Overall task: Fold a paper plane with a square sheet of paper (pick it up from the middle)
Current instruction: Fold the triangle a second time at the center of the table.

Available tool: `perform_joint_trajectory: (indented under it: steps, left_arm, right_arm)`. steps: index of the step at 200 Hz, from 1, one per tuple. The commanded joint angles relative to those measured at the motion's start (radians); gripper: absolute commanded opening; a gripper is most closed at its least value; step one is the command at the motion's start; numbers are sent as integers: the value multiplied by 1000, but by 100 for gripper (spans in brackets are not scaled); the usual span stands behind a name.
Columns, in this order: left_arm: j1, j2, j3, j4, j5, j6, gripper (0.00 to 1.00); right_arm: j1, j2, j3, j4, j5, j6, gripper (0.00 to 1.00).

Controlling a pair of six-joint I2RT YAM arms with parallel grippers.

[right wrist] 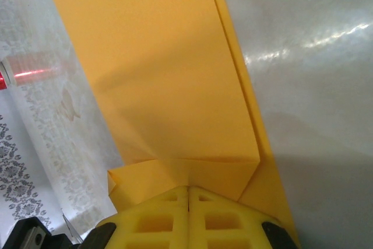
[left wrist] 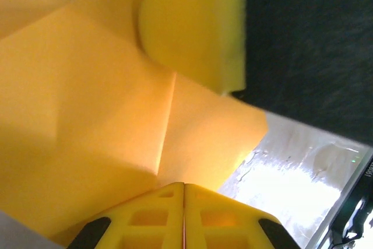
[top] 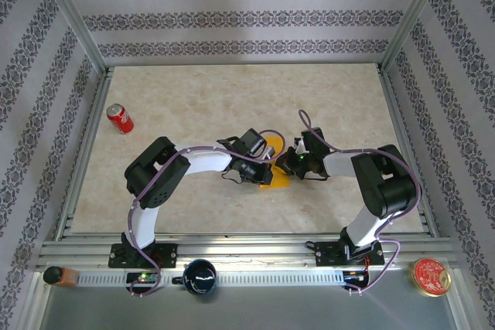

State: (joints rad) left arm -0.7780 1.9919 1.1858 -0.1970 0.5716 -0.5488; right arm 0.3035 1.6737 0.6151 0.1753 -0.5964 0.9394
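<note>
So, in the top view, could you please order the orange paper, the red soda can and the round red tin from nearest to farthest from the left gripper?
Measured from the left gripper:
1. The orange paper: right at the gripper, in the middle.
2. The red soda can: far to the left, a little further back.
3. The round red tin: at the front right corner.
</note>
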Motion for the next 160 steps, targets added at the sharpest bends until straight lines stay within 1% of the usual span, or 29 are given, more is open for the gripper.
perform_joint_trajectory:
  steps: [1,92,127,160]
  left_arm:
    - [-7,-2,-26,-26,-14,25,8]
    - [-7,-60,-90,-18,-23,19,10]
    - [-7,-123,-186,4,-27,-2,10]
    - [-7,-189,-246,-2,-55,-11,9]
  right_arm:
    - [-13,29,-31,-89,71,-3,1]
    - [-17,53,-32,-94,81,-12,0]
    - [-18,51,-35,-99,81,-16,0]
    - [-20,41,-31,-104,75,-17,0]
